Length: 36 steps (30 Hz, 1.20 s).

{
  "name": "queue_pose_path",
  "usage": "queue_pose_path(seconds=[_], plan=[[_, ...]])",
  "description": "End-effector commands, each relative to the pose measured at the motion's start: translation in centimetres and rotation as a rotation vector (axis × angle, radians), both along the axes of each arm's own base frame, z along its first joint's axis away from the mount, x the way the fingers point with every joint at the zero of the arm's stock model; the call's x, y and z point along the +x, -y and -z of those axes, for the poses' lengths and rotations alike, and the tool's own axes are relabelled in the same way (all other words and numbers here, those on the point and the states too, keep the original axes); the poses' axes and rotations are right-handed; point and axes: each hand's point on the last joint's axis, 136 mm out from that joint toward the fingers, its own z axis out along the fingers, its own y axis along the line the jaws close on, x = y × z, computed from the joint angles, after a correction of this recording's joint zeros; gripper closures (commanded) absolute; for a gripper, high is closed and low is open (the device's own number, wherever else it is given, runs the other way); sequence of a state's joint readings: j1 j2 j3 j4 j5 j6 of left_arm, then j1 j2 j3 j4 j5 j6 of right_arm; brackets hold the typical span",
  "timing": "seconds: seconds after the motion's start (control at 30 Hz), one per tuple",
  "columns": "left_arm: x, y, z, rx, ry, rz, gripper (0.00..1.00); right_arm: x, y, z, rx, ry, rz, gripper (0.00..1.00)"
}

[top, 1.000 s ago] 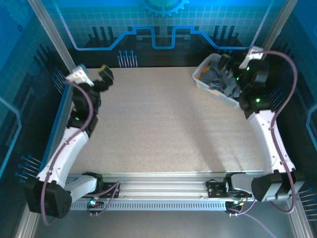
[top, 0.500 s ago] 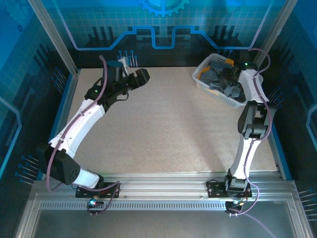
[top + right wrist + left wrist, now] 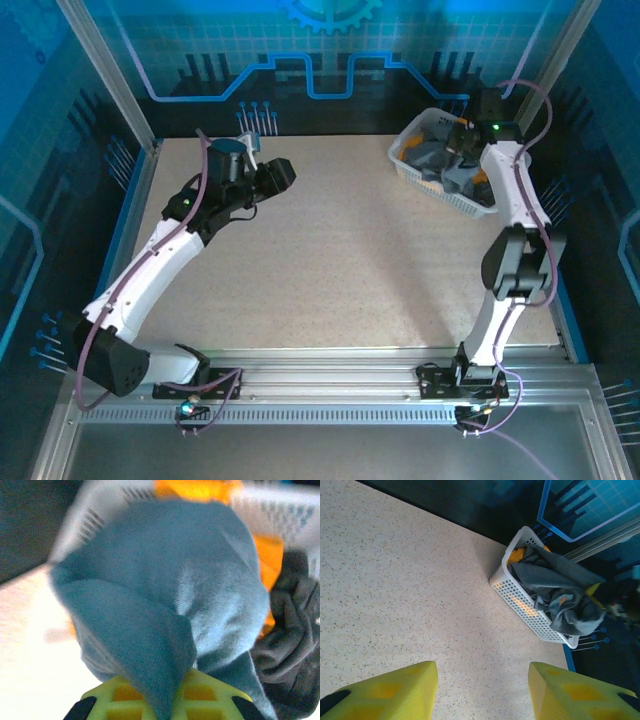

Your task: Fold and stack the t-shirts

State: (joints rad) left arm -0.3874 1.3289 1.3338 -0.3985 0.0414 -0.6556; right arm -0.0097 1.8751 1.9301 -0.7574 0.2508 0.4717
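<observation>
Pickup is the step in hand: every shirt sits in the basket, and none lies on the table (image 3: 340, 270) yet.

At 10 o'clock your left gripper (image 3: 276, 174) hangs over bare tabletop. Its yellow fingers (image 3: 395, 692) stand apart with nothing between them, so that hand is free.

At 1 o'clock the white lattice basket (image 3: 428, 186) sits at the far edge. The grey t-shirt (image 3: 555, 592) is heaped on top and spills over the rim, with the orange t-shirts (image 3: 516, 555) showing beneath it.

Your right gripper (image 3: 462, 150) is above that basket. On the right wrist camera its jaws are pinched closed on a fold of the grey t-shirt, the cloth bunching up from between the fingers.

I judge that the next move is a lift straight up and toward 9 o'clock, high enough to clear the rim. Watch for 2 things:
- The grip looks like a thick bunch, so you may drag an orange shirt out with it.
- The cloth may snag and tip the light basket.

Then lay the shirt flat at centre, where your left gripper can take the other edge.
</observation>
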Motion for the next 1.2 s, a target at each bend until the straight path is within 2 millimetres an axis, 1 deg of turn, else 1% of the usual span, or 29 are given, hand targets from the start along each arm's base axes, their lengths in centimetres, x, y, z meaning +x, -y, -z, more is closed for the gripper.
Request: queue_pose_path(seconds=[0.0, 0.13, 0.23, 0.27, 0.33, 0.4, 0.47, 0.5, 0.57, 0.63, 0.67, 0.7, 0.73, 0.77, 0.8, 0.83, 0.9, 0.97, 1.07, 1.13, 1.17], plan=[[-0.2, -0.4, 1.1, 0.023, -0.026, -0.019, 0.49, -2.0, -1.8, -9.7, -0.022, 0.242, 0.02, 1.0], [0.3, -0.9, 1.0, 0.052, -0.024, -0.048, 0.49, -4.6, -5.0, -17.5, -0.022, 0.418, -0.037, 1.0], [0.7, -2.0, 0.8, 0.091, -0.033, -0.095, 0.49, -7.2, -7.6, -22.4, -0.054, 0.51, -0.066, 1.0], [0.8, -2.5, 0.9, 0.104, -0.042, -0.114, 0.5, -8.0, -8.6, -23.5, -0.062, 0.531, -0.075, 1.0], [1.0, -3.7, 0.7, 0.122, -0.05, -0.158, 0.5, -9.8, -11.6, -25.2, -0.078, 0.567, -0.114, 1.0], [1.0, -5.2, 0.2, 0.133, -0.049, -0.206, 0.49, -11.1, -14.9, -25.4, -0.083, 0.578, -0.159, 1.0], [0.7, -6.9, -0.1, 0.149, -0.052, -0.264, 0.49, -12.0, -18.6, -24.2, -0.08, 0.551, -0.21, 1.0], [0.5, -7.9, -0.2, 0.156, -0.057, -0.293, 0.48, -12.4, -20.9, -22.9, -0.08, 0.525, -0.247, 1.0], [0.0, -9.5, -0.4, 0.169, -0.067, -0.339, 0.47, -12.8, -25.6, -19.8, -0.077, 0.466, -0.33, 1.0], [-0.8, -11.2, -0.4, 0.19, -0.081, -0.389, 0.46, -13.2, -31.5, -15.2, -0.053, 0.382, -0.457, 1.0], [-1.2, -11.9, -0.2, 0.195, -0.092, -0.41, 0.45, -13.6, -34.2, -13.3, -0.031, 0.339, -0.522, 0.91], [-1.7, -12.6, 0.1, 0.201, -0.109, -0.43, 0.43, -14.0, -37.1, -10.9, 0.01, 0.277, -0.599, 0.77], [-2.2, -13.1, 0.6, 0.205, -0.131, -0.442, 0.42, -14.5, -39.6, -8.6, 0.059, 0.214, -0.671, 0.59], [-2.6, -13.5, 1.0, 0.208, -0.149, -0.449, 0.41, -14.7, -41.4, -6.8, 0.099, 0.162, -0.729, 0.47], [-3.1, -13.7, 1.6, 0.211, -0.171, -0.453, 0.4, -15.0, -43.0, -5.3, 0.134, 0.107, -0.786, 0.38], [-3.6, -13.7, 2.3, 0.207, -0.194, -0.447, 0.4, -15.3, -43.5, -4.6, 0.147, 0.062, -0.811, 0.35], [-4.7, -13.5, 3.8, 0.195, -0.243, -0.435, 0.4, -15.3, -43.5, -3.1, 0.128, -0.004, -0.836, 0.33], [-6.0, -13.4, 5.5, 0.181, -0.307, -0.435, 0.4, -15.2, -42.7, -2.1, 0.11, -0.035, -0.849, 0.32], [-7.9, -12.8, 8.6, 0.143, -0.408, -0.417, 0.4, -14.9, -39.5, 0.1, 0.124, -0.083, -0.803, 0.34], [-9.2, -12.2, 10.9, 0.118, -0.488, -0.401, 0.4, -14.9, -36.2, 2.5, 0.143, -0.134, -0.739, 0.34], [-9.7, -12.0, 12.1, 0.109, -0.526, -0.396, 0.4, -15.1, -35.0, 3.7, 0.157, -0.163, -0.72, 0.35]])
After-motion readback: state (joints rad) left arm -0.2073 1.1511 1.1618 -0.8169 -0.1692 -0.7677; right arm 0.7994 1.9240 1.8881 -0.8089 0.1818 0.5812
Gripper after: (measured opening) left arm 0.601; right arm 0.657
